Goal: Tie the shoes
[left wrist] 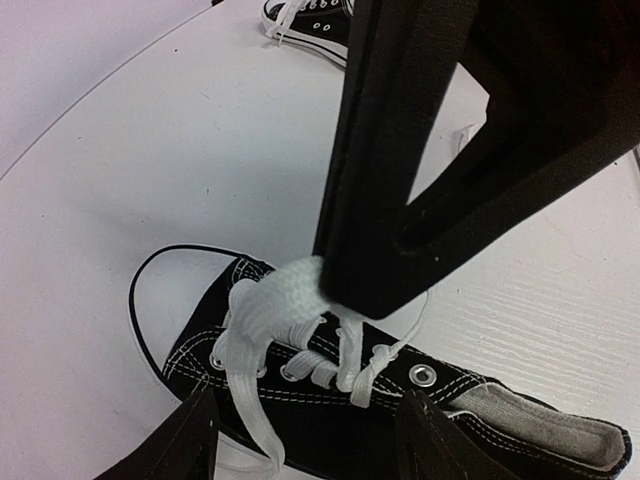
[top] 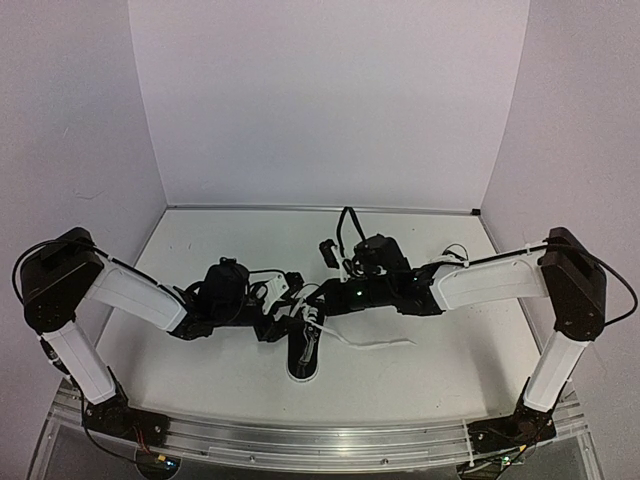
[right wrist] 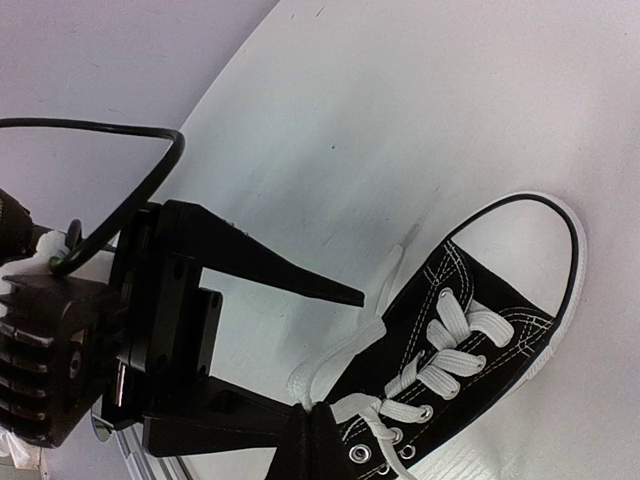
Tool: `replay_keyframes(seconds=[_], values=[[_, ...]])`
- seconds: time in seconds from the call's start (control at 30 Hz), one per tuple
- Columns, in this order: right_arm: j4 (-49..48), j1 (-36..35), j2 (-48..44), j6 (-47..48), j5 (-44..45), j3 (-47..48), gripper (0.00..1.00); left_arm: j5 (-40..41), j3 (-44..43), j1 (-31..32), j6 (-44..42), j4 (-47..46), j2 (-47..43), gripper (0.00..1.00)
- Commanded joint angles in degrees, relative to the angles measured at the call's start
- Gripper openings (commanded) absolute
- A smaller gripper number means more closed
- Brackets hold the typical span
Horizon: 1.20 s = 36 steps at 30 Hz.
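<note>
just a white table point(top: 430, 385), plain white walls point(top: 320, 100) on three sides, metal rail point(top: 320, 445) along the near edge

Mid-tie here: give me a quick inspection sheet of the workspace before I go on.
Surface: white table.
Job's things: one shoe between the arms, its lace held up in a loop; second shoe farther back.
Clutter: nothing seen.
Grippers: right gripper shut on the lace; left gripper open over the shoe.
Cables: black cable looping above the right wrist.
Surroundings: plain white walls.
</note>
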<state>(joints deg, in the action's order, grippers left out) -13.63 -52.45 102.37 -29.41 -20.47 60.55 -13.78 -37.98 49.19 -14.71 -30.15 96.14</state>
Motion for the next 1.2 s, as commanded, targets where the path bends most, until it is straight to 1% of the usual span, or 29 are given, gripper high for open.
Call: replay_keyframes(seconds=[0.0, 0.2, 0.4, 0.5, 0.53, 0.7, 1.0, 1.17], values=[[-0.5, -0.2, -2.1, 0.1, 0.0, 0.3, 0.00, 0.4, -0.9, 0.3, 1.0, -3.4, 0.4, 0.63], [-0.5, -0.2, -2.4, 0.0, 0.0, 0.1, 0.00, -0.9, -1.9, 0.3, 2.5, -6.2, 1.9, 0.61], [-0.5, -0.2, -2.6, 0.0, -0.2, 0.0, 0.00, -2.7, -3.4, 0.3, 3.6, -6.7, 4.0, 0.49], [-0.5, -0.2, -2.8, -0.1, -0.2, -0.2, 0.00, -2.9, -3.1, 0.3, 4.3, -7.8, 4.3, 0.46], [-0.5, -0.1, -2.9, -0.1, -0.2, -0.2, 0.00, -3.0, -3.1, 0.3, 4.4, -7.9, 4.4, 0.44], [-0.5, -0.2, -3.2, -0.1, 0.0, -0.3, 0.00, -3.3, -3.4, 0.3, 4.5, -8.0, 4.6, 0.28], [-0.5, -0.2, -3.6, -0.2, -0.3, -0.6, 0.00, -2.2, -3.9, 0.4, 4.9, -7.9, 5.3, 0.17], [-0.5, -0.2, -4.1, -0.3, -0.1, -0.9, 0.00, -1.8, -4.2, 1.7, 4.9, -6.0, 4.5, 0.01]])
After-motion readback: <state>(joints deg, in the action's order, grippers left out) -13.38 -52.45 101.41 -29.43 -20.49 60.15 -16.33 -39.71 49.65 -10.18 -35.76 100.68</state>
